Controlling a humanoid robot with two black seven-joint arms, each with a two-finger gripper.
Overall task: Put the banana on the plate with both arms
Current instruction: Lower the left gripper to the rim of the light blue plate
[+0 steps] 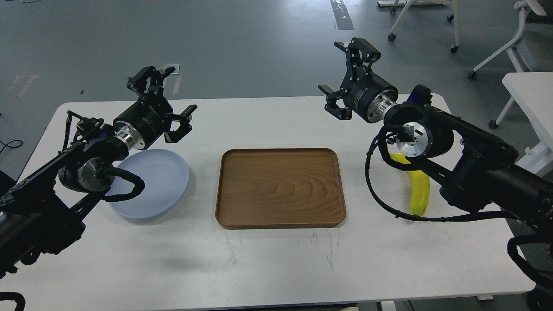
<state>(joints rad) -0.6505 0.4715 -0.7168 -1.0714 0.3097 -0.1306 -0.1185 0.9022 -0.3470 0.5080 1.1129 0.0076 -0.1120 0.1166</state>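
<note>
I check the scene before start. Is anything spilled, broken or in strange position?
Nothing stands out. The banana, plate and wooden tray lie flat and apart on the table. Only faint scuff marks show near its front.

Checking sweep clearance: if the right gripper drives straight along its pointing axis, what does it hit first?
Apparently nothing: the right gripper, open, points up-left and away, above the white table, toward bare grey floor. Depth is unclear from one view.

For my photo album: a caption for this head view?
Both open grippers hover; banana lies right of the tray, plate left.
</note>
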